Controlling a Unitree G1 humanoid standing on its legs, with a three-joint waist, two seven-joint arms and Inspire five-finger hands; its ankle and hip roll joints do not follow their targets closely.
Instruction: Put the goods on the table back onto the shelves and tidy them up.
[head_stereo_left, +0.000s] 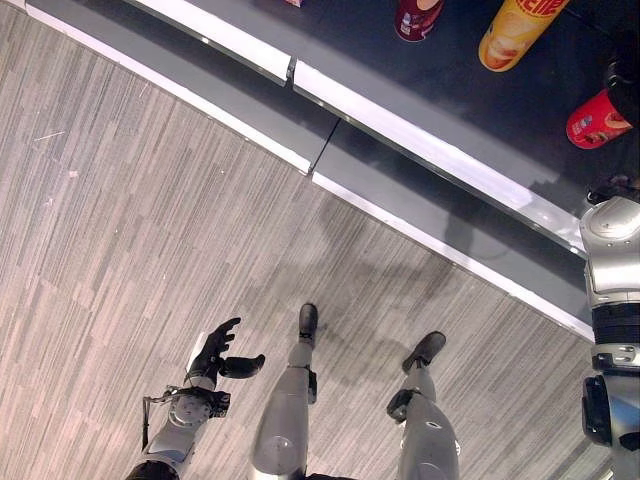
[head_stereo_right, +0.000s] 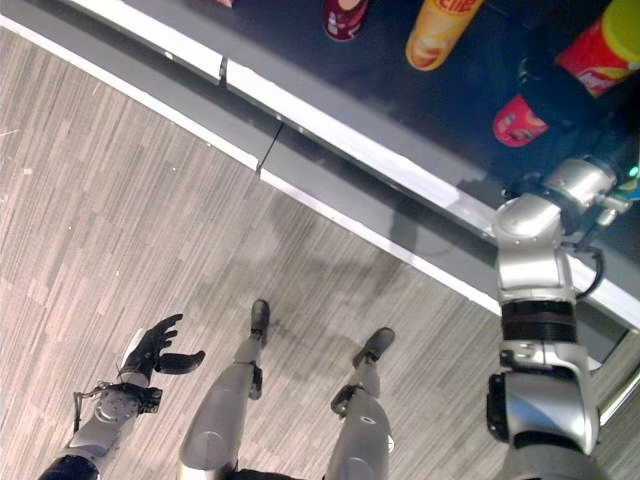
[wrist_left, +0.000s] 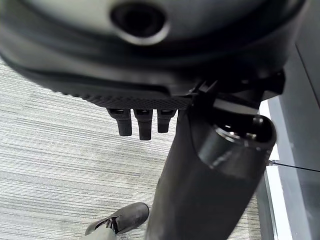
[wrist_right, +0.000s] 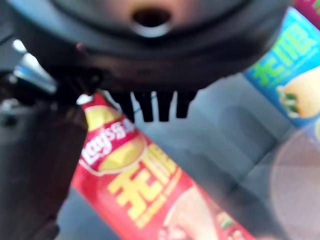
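Right hand (wrist_right: 155, 107) is opening around a red cylindrical chip canister (wrist_right: 145, 195), letting it go; left hand (head_stereo_left: 215, 352) hangs spread, idle.

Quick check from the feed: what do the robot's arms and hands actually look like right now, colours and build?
Both arms are silver-grey metal segments with black joint bands; the right arm shows a thick ribbed black ring between its shells. The left hand is dark black, with slim fingers and a thick thumb, on a grey wrist unit. The right hand appears as a dark bulk with short black fingers.
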